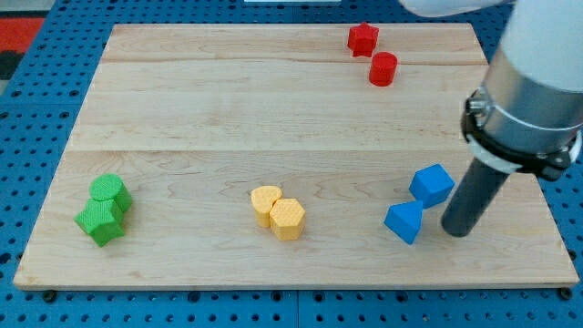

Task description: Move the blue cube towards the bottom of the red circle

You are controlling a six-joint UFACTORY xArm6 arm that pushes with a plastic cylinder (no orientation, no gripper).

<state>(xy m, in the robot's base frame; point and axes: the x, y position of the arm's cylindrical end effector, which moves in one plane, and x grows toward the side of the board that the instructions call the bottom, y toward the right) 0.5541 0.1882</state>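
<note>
The pale wooden desk (273, 128) shows a fine lengthwise grain and two faint seams between its planks; it rests on a blue pegboard (36, 109) dotted with holes. The blocks look like matte moulded plastic with faintly ribbed faces.

The blue plastic cube (432, 185) lies toward the view's lower right, turned so one corner points downward. Just below and left of it, nearly touching, sits a blue wedge-like block (404, 221). The red plastic cylinder, the red circle (383, 69), stands near the view's top, well apart from the blue cube, with a red star-shaped block (363, 39) just above and left of it.

Two yellow blocks touch at the lower centre: a heart-like one (266, 203) and a hexagonal one (288, 219). Two green blocks (105, 210) huddle together at the lower left.

There is no claw: the arm ends in a smooth dark cylindrical rod beneath a grey collar. The rod's tip (456, 232) rests on the desk just right of and below the blue cube, near it; whether they touch cannot be told.
</note>
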